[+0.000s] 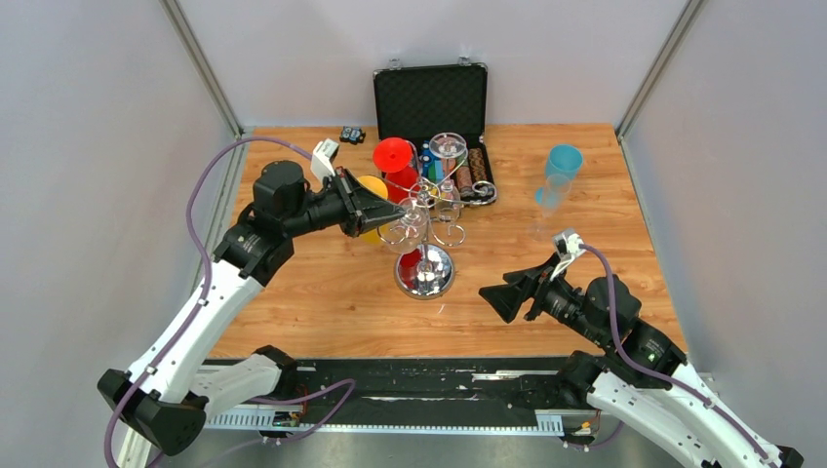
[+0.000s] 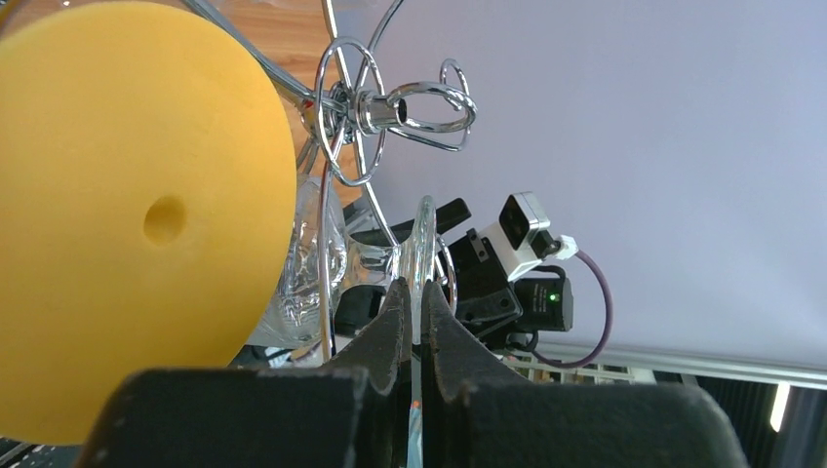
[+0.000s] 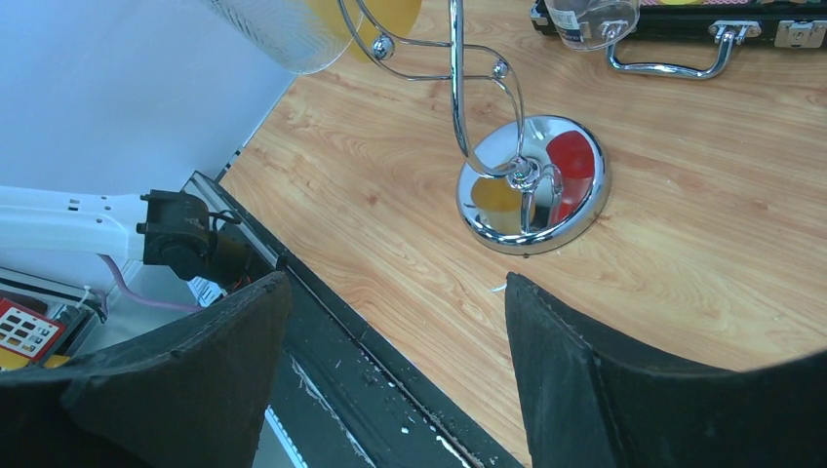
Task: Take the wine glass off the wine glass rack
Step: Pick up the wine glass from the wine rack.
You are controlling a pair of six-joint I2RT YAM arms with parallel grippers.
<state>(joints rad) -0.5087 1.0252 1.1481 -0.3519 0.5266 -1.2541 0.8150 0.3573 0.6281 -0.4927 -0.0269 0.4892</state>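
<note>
Contact sits at the top of the wine glass rack (image 1: 434, 280), which stands in the middle of the table (image 1: 322, 292). The left gripper (image 2: 412, 292) reaches in from the rack's left, its jaws pinched together on the thin edge of the foot of the clear wine glass (image 2: 425, 234). That glass hangs among the rack's curled wire arms, bowl below the foot, with a yellow glass (image 2: 127, 195) just beside it. The right gripper (image 1: 504, 295) hovers to the right of the rack's mirrored base, toward the near edge, jaws spread wide and holding nothing. Behind the rack lies an open black chip case (image 1: 429, 97). A blue cup (image 1: 564, 159) stands well to the rack's right.
</note>
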